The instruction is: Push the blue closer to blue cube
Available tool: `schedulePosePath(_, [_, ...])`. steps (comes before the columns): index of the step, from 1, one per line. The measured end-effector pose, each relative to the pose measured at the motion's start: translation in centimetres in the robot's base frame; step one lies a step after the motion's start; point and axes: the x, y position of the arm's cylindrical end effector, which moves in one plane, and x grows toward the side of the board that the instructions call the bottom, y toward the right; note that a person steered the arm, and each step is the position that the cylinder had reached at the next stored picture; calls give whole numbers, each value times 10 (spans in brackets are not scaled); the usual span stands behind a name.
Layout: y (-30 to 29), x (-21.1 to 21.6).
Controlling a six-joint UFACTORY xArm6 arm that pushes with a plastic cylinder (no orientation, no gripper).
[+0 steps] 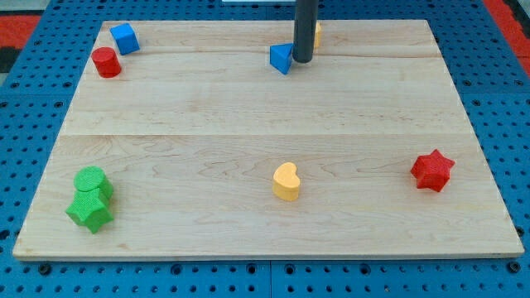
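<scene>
A blue cube [124,38] sits near the board's top left corner. A blue wedge-shaped block [281,58] lies at the top middle of the board. My tip [302,60] stands just to the right of this blue block, touching or nearly touching it. The rod rises straight up out of the view's top. The blue cube is far to the left of the tip.
A red cylinder [106,62] is just below-left of the blue cube. A yellow block [316,33] is mostly hidden behind the rod. A yellow heart [286,181] lies bottom middle, a red star [432,170] at the right, a green cylinder [91,180] and green star [91,210] bottom left.
</scene>
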Motion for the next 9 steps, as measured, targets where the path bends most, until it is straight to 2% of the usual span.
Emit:
schedulePosePath(2, [-57, 4])
schedulePosePath(4, [-20, 30])
schedulePosePath(7, [-194, -14])
schedulePosePath(8, [-195, 16])
schedulePosePath(9, [-121, 20])
